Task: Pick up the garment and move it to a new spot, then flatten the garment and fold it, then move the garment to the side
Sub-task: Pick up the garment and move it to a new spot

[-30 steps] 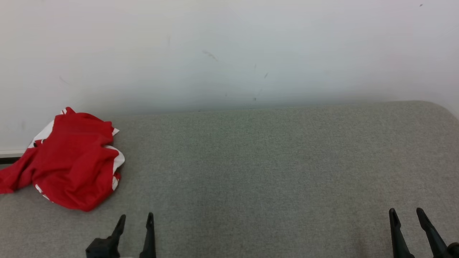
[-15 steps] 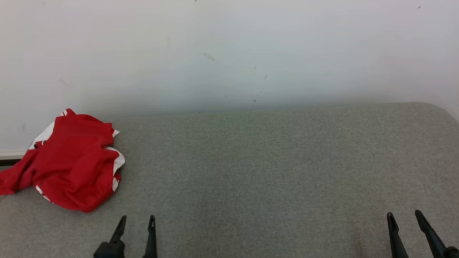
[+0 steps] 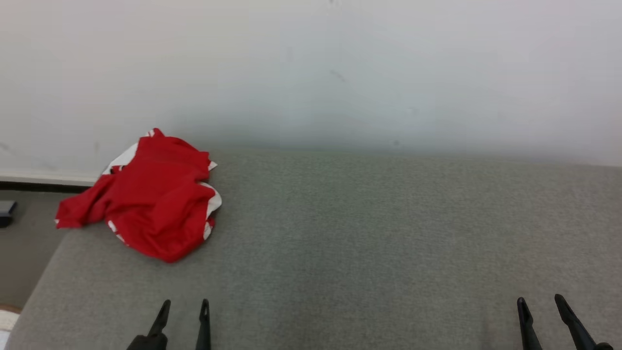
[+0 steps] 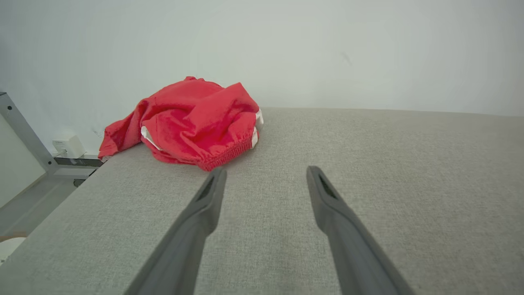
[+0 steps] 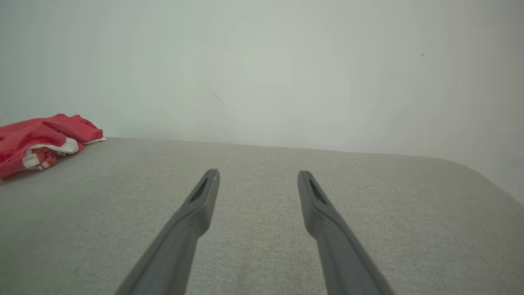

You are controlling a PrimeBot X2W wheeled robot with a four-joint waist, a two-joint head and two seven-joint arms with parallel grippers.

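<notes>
Nearest, at the bottom of the head view, the left pincer point(image 3: 185, 305) and the right pincer point(image 3: 540, 300) are seen as dark fingertips only, the rest being cut off by the frame; both are spread, and nothing is pinched by either. The pincers are set well apart above a grey, fabric-covered counter point(image 3: 364, 233); only bare fabric lies between the left pincer and the garment point(image 3: 155, 204). The garment, red with white parts, is heaped near the counter's far left corner, close against the wall point(image 3: 311, 73); one red part is stretched out to the left edge. A gathered hem is turned toward the left pincer in the left wrist view; the garment's kind cannot be made out, its shape being hidden by folds. Past the left edge, on the floor, a small dark object point(image 3: 6, 213) and a pale rounded thing point(image 3: 7, 321) are cut off by the frame; neither can be identified. Farther back, a white box point(image 4: 67, 145) and a grey metal strut point(image 4: 20, 131) are seen by the wall.
</notes>
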